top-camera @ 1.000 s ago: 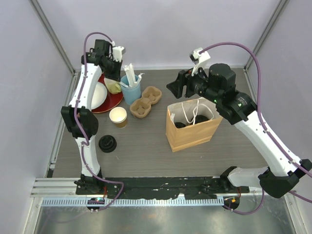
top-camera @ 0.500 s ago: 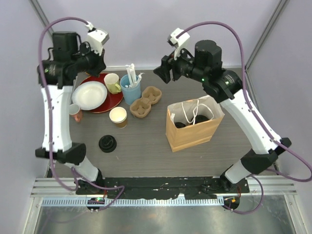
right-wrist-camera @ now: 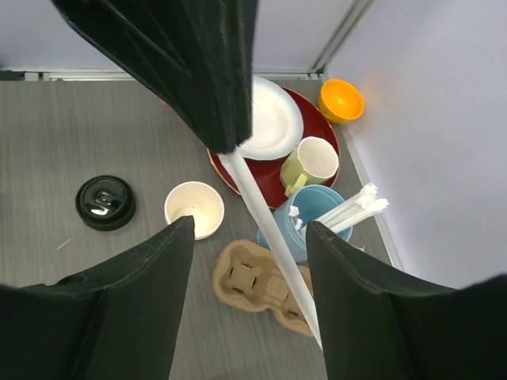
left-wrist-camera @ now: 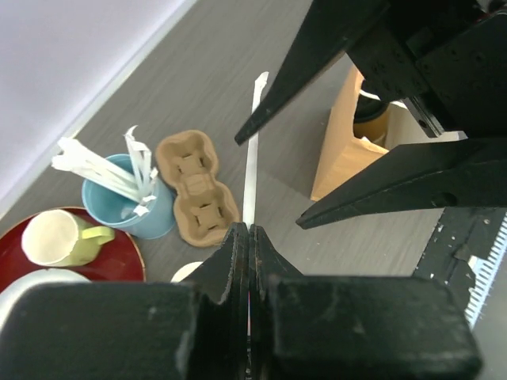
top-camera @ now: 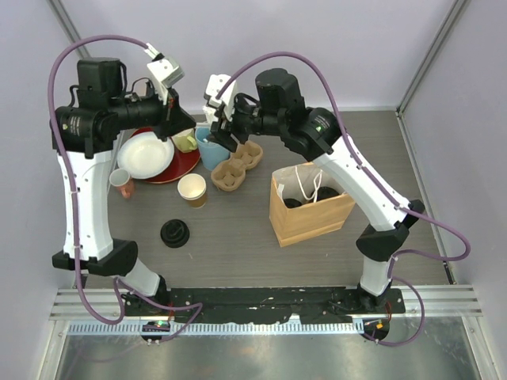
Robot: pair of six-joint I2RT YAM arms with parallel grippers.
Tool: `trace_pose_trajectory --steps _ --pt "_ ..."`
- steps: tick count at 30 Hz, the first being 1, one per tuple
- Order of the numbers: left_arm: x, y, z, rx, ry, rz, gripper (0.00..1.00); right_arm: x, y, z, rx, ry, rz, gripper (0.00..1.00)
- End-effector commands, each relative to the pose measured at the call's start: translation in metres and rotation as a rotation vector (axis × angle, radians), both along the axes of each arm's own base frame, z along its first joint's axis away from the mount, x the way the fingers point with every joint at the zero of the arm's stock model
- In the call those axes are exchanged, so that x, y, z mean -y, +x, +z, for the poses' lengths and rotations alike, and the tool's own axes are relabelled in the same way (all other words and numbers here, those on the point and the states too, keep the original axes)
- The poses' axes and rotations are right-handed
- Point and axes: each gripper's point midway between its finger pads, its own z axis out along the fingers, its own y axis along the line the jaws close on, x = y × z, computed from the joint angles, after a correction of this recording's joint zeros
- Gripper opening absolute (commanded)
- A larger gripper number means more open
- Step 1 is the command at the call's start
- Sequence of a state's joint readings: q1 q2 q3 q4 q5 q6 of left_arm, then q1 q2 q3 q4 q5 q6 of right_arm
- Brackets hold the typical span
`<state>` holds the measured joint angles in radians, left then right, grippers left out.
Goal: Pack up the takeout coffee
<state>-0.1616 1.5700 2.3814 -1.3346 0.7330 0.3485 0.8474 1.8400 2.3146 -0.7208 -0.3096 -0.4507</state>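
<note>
An open brown paper cup (top-camera: 192,188), cream inside, stands mid-table, also in the right wrist view (right-wrist-camera: 194,207). Its black lid (top-camera: 175,233) lies nearer the front. Two lidded cups (top-camera: 294,203) sit inside the kraft paper bag (top-camera: 310,215). My left gripper (top-camera: 192,127) is high above the blue cup, shut on a long white wrapped stick (left-wrist-camera: 252,158). My right gripper (top-camera: 221,133) faces it, open, its fingers (left-wrist-camera: 317,55) on either side of the stick (right-wrist-camera: 273,229) without touching it.
A moulded two-cup carrier (top-camera: 236,165) lies left of the bag. A blue cup of white sticks (top-camera: 212,149), a yellow-green mug (top-camera: 184,141) and a white plate (top-camera: 145,155) on a red plate stand at the back left. A small orange cup (top-camera: 123,182) stands beside them.
Both arms have met above the blue cup. The left gripper rose with the stick. The right gripper moved left from above the bag.
</note>
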Motion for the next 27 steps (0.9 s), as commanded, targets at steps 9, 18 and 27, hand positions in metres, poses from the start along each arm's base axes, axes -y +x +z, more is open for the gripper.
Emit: trace_pose_trajectory --steps 9,18,27 --pt "0.023 -0.051 0.001 -0.096 -0.081 -0.213 0.0 0.003 -0.013 0.009 0.038 -0.036 0.038 0.36" --pt "0.029 -0.049 0.012 -0.107 -0.139 -0.216 0.0 0.009 -0.002 0.019 -0.013 0.029 -0.078 0.01" --pt "0.006 0.019 0.046 -0.035 -0.252 0.142 1.0 0.052 0.002 0.079 -0.244 0.44 -0.314 0.01"
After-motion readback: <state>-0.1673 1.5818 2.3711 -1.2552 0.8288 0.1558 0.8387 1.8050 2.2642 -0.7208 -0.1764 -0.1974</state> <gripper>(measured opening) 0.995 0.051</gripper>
